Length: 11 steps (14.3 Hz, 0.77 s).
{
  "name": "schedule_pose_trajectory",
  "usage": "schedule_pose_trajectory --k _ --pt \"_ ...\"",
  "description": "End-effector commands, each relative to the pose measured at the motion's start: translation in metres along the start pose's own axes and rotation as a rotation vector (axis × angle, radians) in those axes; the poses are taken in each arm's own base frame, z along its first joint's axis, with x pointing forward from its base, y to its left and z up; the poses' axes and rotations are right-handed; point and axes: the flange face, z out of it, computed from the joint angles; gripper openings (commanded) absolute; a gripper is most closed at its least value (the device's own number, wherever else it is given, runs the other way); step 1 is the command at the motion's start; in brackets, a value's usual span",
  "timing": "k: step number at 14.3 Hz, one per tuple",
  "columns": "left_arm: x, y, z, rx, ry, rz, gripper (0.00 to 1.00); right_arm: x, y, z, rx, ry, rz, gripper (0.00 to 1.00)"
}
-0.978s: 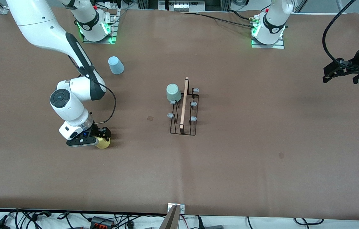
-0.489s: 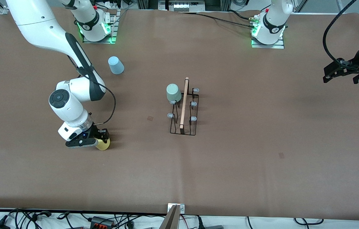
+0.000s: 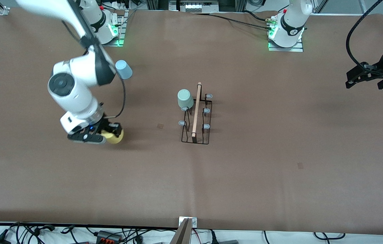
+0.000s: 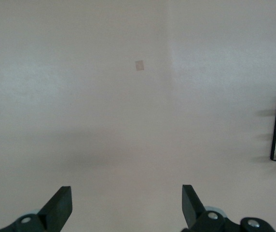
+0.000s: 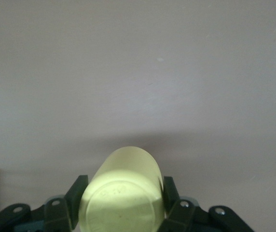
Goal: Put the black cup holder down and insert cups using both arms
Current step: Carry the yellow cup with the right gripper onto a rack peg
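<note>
My right gripper (image 3: pixel 111 135) is shut on the yellow cup (image 3: pixel 115 137) and holds it well above the table, toward the right arm's end. In the right wrist view the yellow cup (image 5: pixel 123 200) fills the right gripper (image 5: pixel 122 194), base toward the wrist, a finger (image 5: pixel 76 193) on either side. The black cup holder (image 3: pixel 194 142) stands mid-table with its wooden rod (image 3: pixel 196 108) on top. A sage green cup (image 3: pixel 185 98) sits upside down on one of its pegs. The light blue cup (image 3: pixel 124 70) stands upside down near the right arm's base. My left gripper (image 3: pixel 349 81) waits open and empty at the left arm's end; the left gripper (image 4: pixel 127 205) sees the holder's edge (image 4: pixel 274 125).
Brown paper covers the table (image 3: pixel 266 169). Two small patches mark it, one (image 3: pixel 160 126) between the yellow cup and the holder, another (image 3: pixel 300 165) nearer the front camera toward the left arm's end. A metal bracket (image 3: pixel 187 223) sits at the front edge.
My right gripper has shut on the yellow cup and lifted it off the table, drifting slightly toward the holder. The left arm has not moved.
</note>
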Motion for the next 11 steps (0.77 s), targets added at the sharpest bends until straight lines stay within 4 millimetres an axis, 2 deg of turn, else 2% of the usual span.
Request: schedule_pose_trajectory --k 1,4,6,7,11 --pt "0.002 -0.002 -0.005 -0.02 -0.005 0.011 1.0 -0.029 -0.065 -0.02 0.057 0.005 0.129 0.15" --pt "0.002 -0.001 -0.005 -0.02 -0.005 0.012 1.0 -0.051 -0.136 -0.039 0.11 0.02 0.203 0.15" --pt "0.002 0.002 -0.005 -0.02 -0.005 0.015 1.0 -0.063 -0.167 -0.039 0.126 0.018 0.232 0.15" --pt "0.002 0.002 -0.005 -0.02 -0.005 0.015 1.0 -0.073 -0.181 -0.033 0.126 0.01 0.237 0.15" --pt "0.002 0.002 -0.005 -0.02 -0.005 0.017 1.0 -0.086 -0.202 -0.015 0.123 -0.005 0.227 0.16"
